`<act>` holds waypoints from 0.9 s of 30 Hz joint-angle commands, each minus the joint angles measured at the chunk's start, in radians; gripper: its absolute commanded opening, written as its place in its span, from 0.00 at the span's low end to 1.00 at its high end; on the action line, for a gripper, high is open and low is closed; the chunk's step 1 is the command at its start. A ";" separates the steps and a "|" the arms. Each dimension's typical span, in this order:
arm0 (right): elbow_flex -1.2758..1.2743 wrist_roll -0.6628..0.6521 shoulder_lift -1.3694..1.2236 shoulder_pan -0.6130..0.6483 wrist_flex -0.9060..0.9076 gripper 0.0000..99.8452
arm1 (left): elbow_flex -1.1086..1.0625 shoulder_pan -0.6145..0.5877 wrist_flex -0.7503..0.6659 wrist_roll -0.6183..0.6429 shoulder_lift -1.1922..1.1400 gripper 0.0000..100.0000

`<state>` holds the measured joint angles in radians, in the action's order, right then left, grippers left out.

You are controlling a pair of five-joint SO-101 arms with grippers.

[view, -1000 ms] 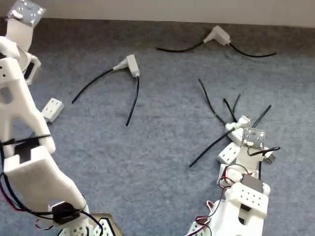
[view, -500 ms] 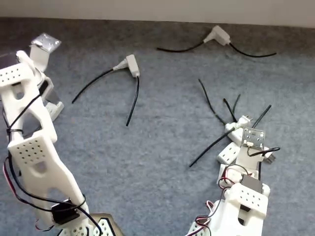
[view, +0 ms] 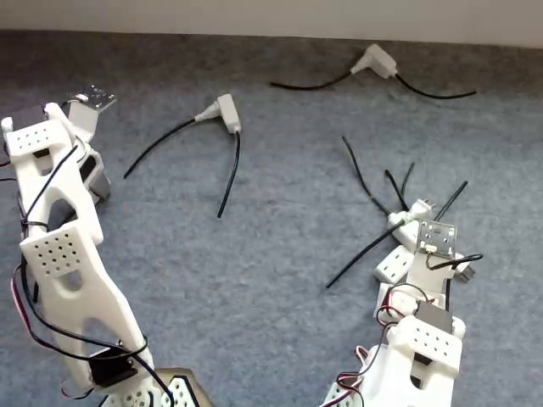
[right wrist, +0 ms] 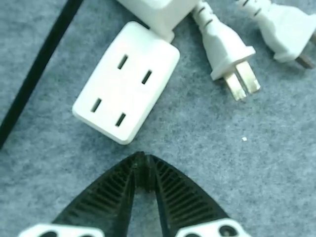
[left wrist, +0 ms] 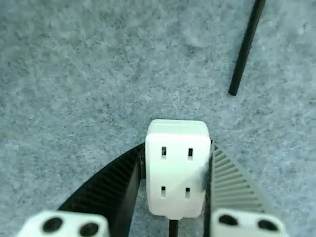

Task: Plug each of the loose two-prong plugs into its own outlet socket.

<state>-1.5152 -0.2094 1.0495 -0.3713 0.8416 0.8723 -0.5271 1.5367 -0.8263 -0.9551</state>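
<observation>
Left gripper (left wrist: 176, 148) is about to pinch the outlet block (left wrist: 177, 170), likely light and rigid, by its slick flat sides; right gripper (right wrist: 144, 157) closed, empty.

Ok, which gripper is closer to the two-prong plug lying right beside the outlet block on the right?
Right. The right gripper sits shut just short of that plug; the left gripper is far off on the other side, closing on another outlet block.

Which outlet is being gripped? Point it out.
The outlet between the left gripper's fingers; the other outlet lies free on the carpet beside the shut right gripper.
</observation>
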 commanded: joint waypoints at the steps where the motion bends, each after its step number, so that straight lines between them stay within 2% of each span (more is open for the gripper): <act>1: -0.001 -0.009 -0.007 0.021 -0.010 0.01 | 0.028 0.013 0.066 -0.009 0.012 0.09; 5: -0.001 -0.009 -0.007 0.021 -0.010 0.01 | 0.156 0.064 0.241 -0.003 0.053 0.06; 12: -0.001 -0.009 -0.007 0.021 -0.010 0.01 | 0.130 0.130 0.245 0.003 0.265 0.06; 15: -0.001 -0.009 -0.007 0.021 -0.010 0.01 | -0.010 0.199 0.245 0.095 0.410 0.06; 20: -0.001 -0.009 -0.007 0.021 -0.010 0.01 | -0.367 0.401 0.244 0.149 0.737 0.06; 23: -0.001 -0.009 -0.007 0.021 -0.010 0.01 | -0.519 0.561 0.244 0.270 0.923 0.06; 27: -0.001 -0.009 -0.007 0.021 -0.010 0.01 | -0.618 0.788 0.244 0.414 1.090 0.06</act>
<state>-1.5152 -0.2094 1.0495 -0.3713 0.8416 0.3030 0.0974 1.7668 -0.4979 -0.0146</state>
